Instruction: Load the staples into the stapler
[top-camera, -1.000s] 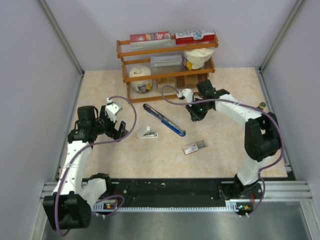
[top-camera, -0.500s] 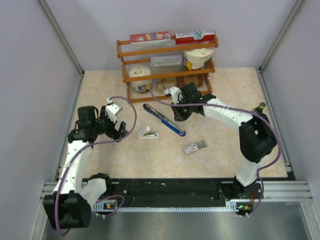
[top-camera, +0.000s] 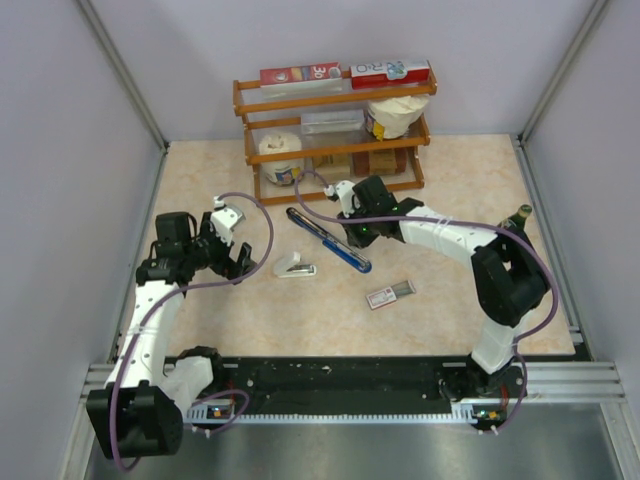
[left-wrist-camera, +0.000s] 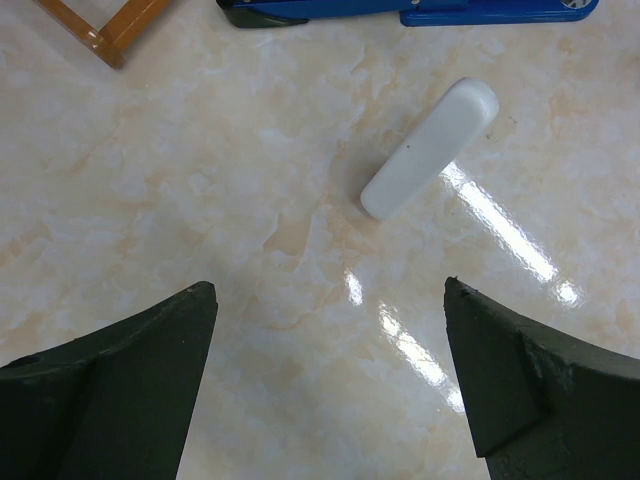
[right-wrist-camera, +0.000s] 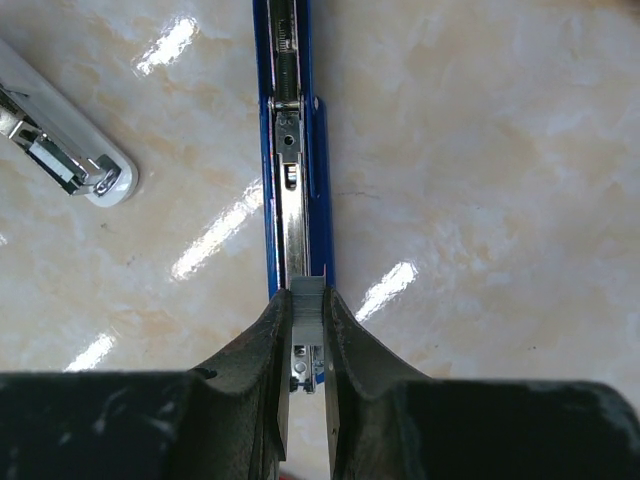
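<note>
- Top view: your right gripper (top-camera: 352, 236) sits over the blue stapler (top-camera: 325, 238), which lies opened flat mid-table. The red-and-white box (top-camera: 389, 293) lies near it. The left gripper (top-camera: 236, 254) is well apart.
- Left wrist: your left jaws gape, holding nothing, with the white stapler (left-wrist-camera: 430, 150) ahead.
- Right wrist: your right gripper pinches a thin grey staple strip (right-wrist-camera: 308, 305) over the blue stapler's metal channel.

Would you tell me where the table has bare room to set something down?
Bare tabletop lies right of the wooden shelf, and along the near edge below the staple box. Crowded: the middle, where the blue stapler and white stapler lie close together, with the right arm above.
</note>
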